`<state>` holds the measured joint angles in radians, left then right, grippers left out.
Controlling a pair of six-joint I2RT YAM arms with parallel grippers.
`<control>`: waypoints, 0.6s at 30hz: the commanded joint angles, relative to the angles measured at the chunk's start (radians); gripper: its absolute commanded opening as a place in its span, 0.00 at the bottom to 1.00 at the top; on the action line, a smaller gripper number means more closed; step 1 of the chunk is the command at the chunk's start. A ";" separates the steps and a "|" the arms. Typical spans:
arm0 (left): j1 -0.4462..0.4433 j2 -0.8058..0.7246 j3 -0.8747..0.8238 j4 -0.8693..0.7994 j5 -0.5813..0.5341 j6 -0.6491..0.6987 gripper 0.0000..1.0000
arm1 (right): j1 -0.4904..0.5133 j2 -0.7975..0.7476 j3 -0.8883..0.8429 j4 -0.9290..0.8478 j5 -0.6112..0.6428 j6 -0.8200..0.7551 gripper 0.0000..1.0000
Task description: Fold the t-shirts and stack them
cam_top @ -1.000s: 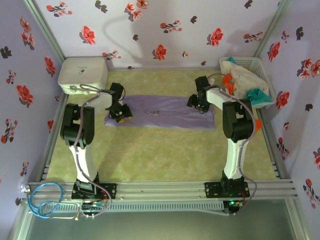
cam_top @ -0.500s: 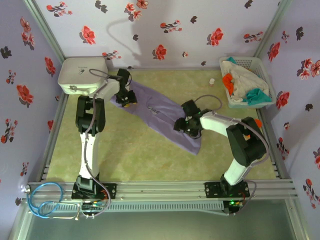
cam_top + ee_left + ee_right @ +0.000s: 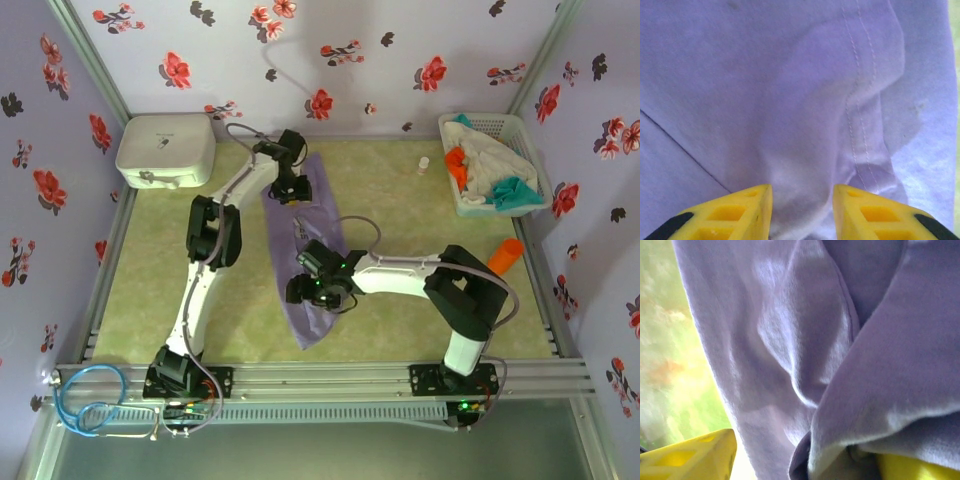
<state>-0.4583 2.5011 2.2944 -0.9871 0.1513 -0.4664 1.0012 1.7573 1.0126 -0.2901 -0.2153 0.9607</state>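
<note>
Left end effector part open over far end of lavender t-shirt (image 3: 318, 215); right end effector (image 3: 305, 290) released over near half, along long axis.

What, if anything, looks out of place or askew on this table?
The lavender t-shirt lies as a narrow, rumpled strip slanting across the mat, not spread flat; its near end is bunched at the right claw. A small white item sits loose beside the basket.

lavender t-shirt (image 3: 315, 215); white lattice basket (image 3: 500, 120); white box (image 3: 165, 148); red-flowered lilac walls (image 3: 400, 30); yellow-green table (image 3: 420, 320).
</note>
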 commanded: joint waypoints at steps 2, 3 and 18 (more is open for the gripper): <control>0.038 -0.086 -0.015 -0.066 -0.012 0.046 0.36 | -0.013 -0.076 0.065 -0.285 0.163 -0.093 0.80; 0.047 -0.117 -0.040 -0.062 -0.011 0.049 0.36 | -0.023 -0.095 0.086 -0.321 0.187 -0.118 0.81; 0.150 -0.761 -0.816 0.290 -0.004 -0.007 0.47 | -0.266 0.027 0.429 -0.317 0.209 -0.439 0.86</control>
<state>-0.3115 1.7855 1.5883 -0.7872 0.1326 -0.4522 0.7589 1.7210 1.3689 -0.6132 -0.0135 0.6235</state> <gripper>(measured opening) 0.467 0.859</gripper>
